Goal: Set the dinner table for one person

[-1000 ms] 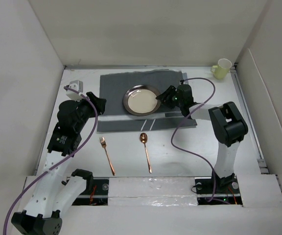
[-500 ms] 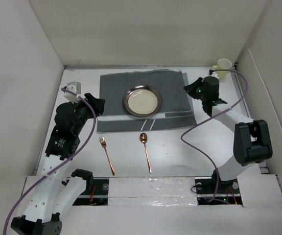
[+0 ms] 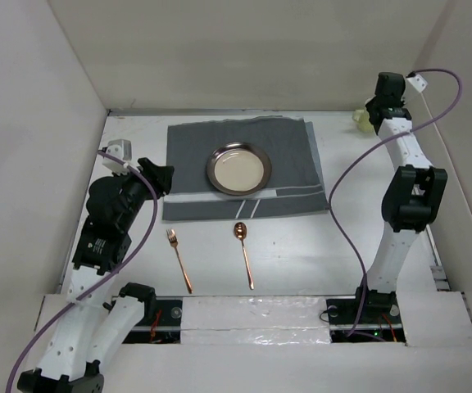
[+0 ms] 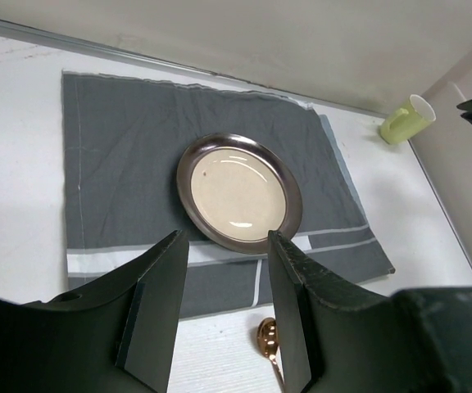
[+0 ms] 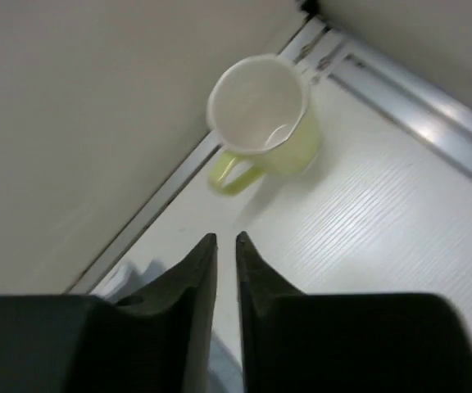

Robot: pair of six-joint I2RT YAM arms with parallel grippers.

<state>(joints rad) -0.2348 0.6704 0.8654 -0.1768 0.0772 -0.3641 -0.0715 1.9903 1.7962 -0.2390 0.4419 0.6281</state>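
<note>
**A:** How far along is the setting?

**B:** Partly, I'd say. A placemat (image 3: 187, 155) lies at the far middle of the worktop (image 3: 293, 254). That worktop is the dinner table itself, the white surface under everything, running wall to wall. A plate (image 3: 238, 168) sits on the mat, roughly central.

**A:** What's left?

**B:** The fork (image 3: 179, 260) and spoon (image 3: 245, 255) lie side by side on bare worktop on the near side of the mat, not flanking the plate. The mug (image 5: 260, 110) stands upright in the far right corner, well apart from the mat. All three probably need bringing in.

**A:** The jaws?

**B:** The left jaws are partly open and empty, at the mat's left edge and facing the plate. The right jaws are nearly together with a thin slit between them, pinching nothing, above the mug.

**A:** Anything hard to see?

**B:** From above, the right arm covers most of the mug. The left wrist view catches only the spoon's bowl and no fork. The right wrist picture is soft. No knife shows anywhere.
</note>
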